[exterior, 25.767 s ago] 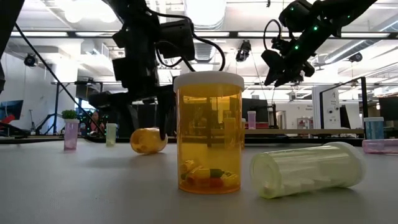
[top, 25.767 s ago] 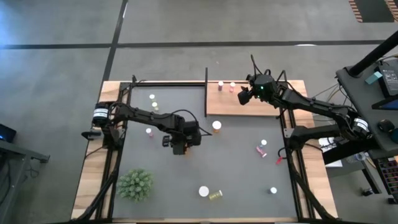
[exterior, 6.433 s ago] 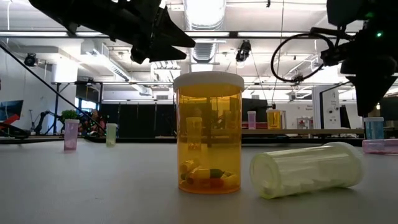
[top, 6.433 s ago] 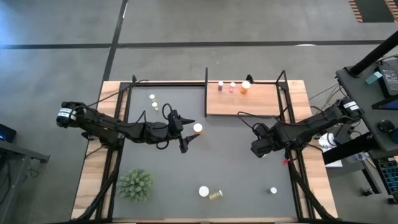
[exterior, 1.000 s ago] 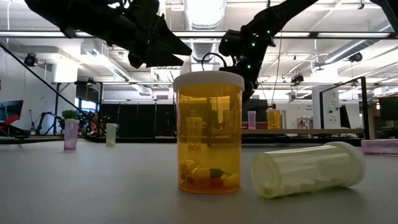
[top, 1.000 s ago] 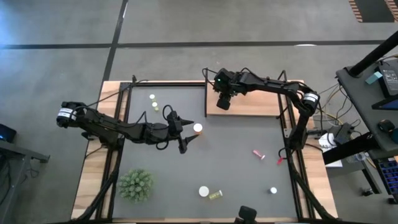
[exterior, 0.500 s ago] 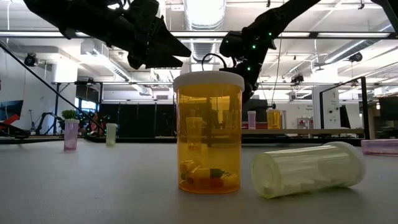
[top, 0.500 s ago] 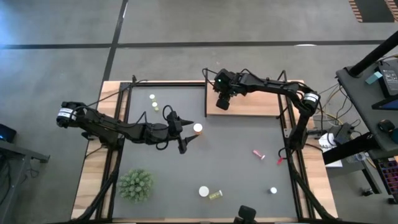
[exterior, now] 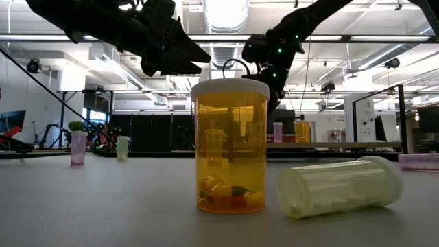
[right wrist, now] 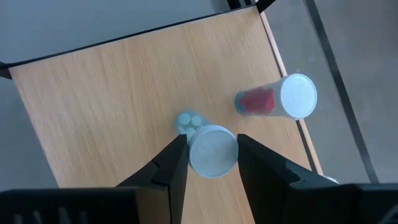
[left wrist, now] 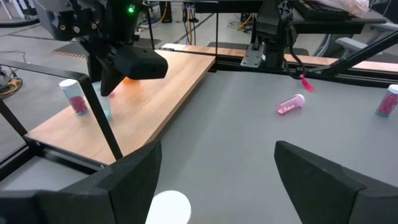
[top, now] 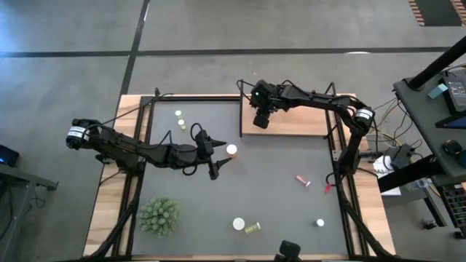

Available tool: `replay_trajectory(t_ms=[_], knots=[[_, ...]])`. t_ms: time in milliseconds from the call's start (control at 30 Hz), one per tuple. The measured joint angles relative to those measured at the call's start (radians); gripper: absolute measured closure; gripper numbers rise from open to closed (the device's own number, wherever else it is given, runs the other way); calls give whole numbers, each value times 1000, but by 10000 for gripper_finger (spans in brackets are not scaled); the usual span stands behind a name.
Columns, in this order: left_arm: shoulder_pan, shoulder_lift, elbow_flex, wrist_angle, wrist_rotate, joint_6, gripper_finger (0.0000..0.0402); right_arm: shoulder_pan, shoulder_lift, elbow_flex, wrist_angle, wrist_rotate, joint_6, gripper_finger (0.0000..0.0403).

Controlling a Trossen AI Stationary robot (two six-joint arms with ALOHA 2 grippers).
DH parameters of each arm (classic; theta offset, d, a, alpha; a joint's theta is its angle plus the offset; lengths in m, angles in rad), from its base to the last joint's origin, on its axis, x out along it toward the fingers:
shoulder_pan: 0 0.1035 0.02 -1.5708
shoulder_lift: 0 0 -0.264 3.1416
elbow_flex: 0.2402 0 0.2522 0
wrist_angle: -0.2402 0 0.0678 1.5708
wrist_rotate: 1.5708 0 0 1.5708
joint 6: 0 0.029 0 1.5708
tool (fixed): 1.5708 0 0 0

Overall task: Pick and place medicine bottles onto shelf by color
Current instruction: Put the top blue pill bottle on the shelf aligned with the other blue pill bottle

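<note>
Your right pincer [right wrist: 206, 152] hangs over the shelf [top: 306, 125], clamped on a pale bottle [right wrist: 211, 151] by its white cap, close to the shelf's edge. A red bottle [right wrist: 277, 98] stands just beside it, nearer that edge. If you release with the pale bottle tilted or not yet seated on the board, it may topple and knock the red one off onto the worktop [top: 277, 196]. Pulling away sideways could clip the red one too, so lift straight up. Your left pincer [left wrist: 214, 174] waits with its fingers wide apart over a white-capped bottle [top: 231, 150] on the mat; lowering it off-centre would tip that bottle. A pink bottle [top: 303, 180] lies on its side farther off and may roll when touched.
</note>
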Motion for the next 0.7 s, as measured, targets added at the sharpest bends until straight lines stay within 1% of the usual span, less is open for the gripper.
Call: replay_trajectory(t_ms=[267, 533, 700], knots=[[0, 0, 0, 1, 0, 0, 107, 0, -1, 10, -18, 0, 11, 277], [0, 0, 0, 1, 0, 0, 107, 0, -1, 7, -21, -2, 27, 283], [0, 0, 0, 1, 0, 0, 107, 0, -1, 2, -18, -55, 30, 277]])
